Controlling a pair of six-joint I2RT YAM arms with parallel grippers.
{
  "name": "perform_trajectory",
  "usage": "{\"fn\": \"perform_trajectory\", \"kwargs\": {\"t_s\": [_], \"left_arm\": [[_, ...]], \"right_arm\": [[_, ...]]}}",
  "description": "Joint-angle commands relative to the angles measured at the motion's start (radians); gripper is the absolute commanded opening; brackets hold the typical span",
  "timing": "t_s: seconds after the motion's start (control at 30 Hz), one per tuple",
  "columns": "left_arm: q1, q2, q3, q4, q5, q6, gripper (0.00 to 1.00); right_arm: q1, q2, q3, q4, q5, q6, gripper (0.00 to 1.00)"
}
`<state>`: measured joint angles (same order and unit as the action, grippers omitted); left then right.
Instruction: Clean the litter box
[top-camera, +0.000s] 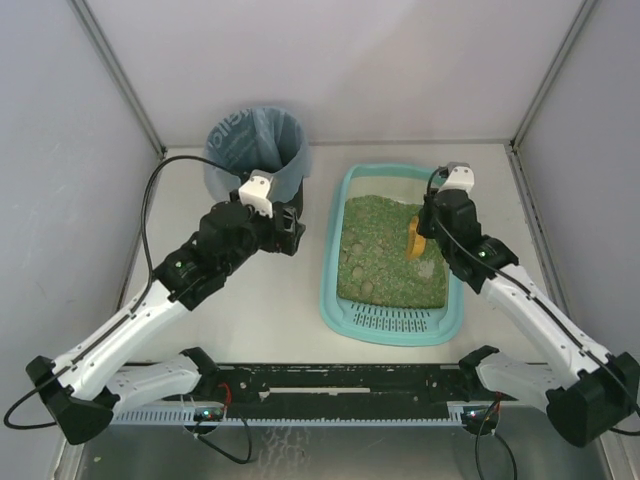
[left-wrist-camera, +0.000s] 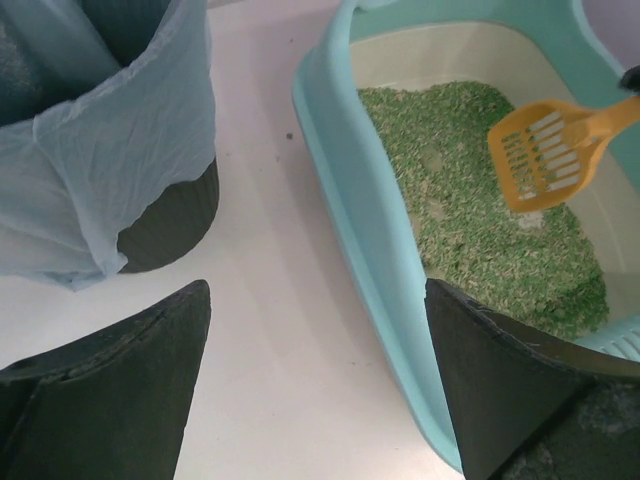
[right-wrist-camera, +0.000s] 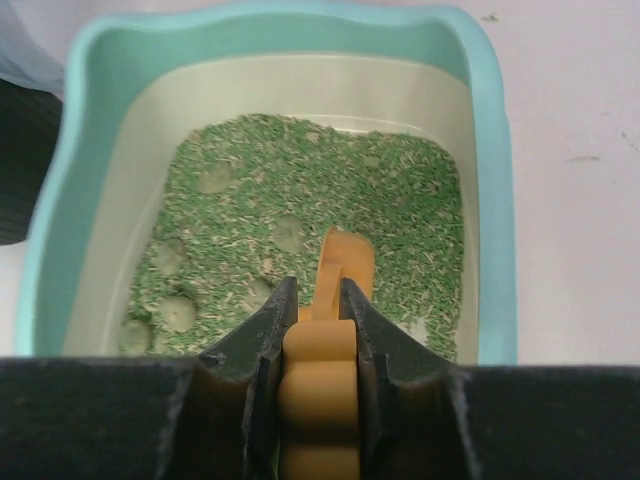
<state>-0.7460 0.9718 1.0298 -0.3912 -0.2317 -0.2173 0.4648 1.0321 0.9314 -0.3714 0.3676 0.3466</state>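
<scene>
Scooping in the litter box (top-camera: 329, 280) with the orange scoop (top-camera: 415, 238).

Set right of centre on the table (top-camera: 260, 310), just beside the blue-lined bin (top-camera: 255, 150), grille (top-camera: 395, 320) end toward the arm bases. Clamps the right gripper (right-wrist-camera: 316, 300) on the scoop's handle, with the blade low over green litter (top-camera: 395, 270) near the right wall; cannot tell whether touching. Holds the left gripper (left-wrist-camera: 315, 380) spread wide and empty over bare table between tray and bin. Probably needs a reach across to the clumps (right-wrist-camera: 288, 233) on the left side, then a carry over the rim to the bin. Risks tipping the blade and scattering granules, clipping the rim and shoving the tray, twisting the handle in so narrow a pinch, or bumping the left arm (top-camera: 150, 310) standing on that route.
</scene>
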Motion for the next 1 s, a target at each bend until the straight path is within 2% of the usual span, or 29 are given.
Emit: {"fn": "perform_trajectory", "kwargs": {"t_s": [0.0,0.23,0.57,0.77,0.97], "left_arm": [[-0.003,0.043,0.136,0.048,0.07,0.006,0.91],[-0.003,0.157,0.237,0.056,0.087,0.045,0.91],[-0.003,0.158,0.142,0.092,0.065,0.07,0.91],[-0.003,0.144,0.131,0.086,0.065,0.071,0.91],[-0.003,0.124,0.12,0.084,0.051,0.076,0.91]], "right_arm": [[-0.019,0.056,0.067,-0.009,0.069,-0.022,0.0],[-0.141,0.154,0.07,0.088,-0.104,0.021,0.0],[-0.31,0.285,0.071,0.137,-0.38,0.154,0.0],[-0.32,0.378,0.057,0.191,-0.539,0.231,0.0],[-0.295,0.45,0.007,0.329,-0.672,0.323,0.0]]}}
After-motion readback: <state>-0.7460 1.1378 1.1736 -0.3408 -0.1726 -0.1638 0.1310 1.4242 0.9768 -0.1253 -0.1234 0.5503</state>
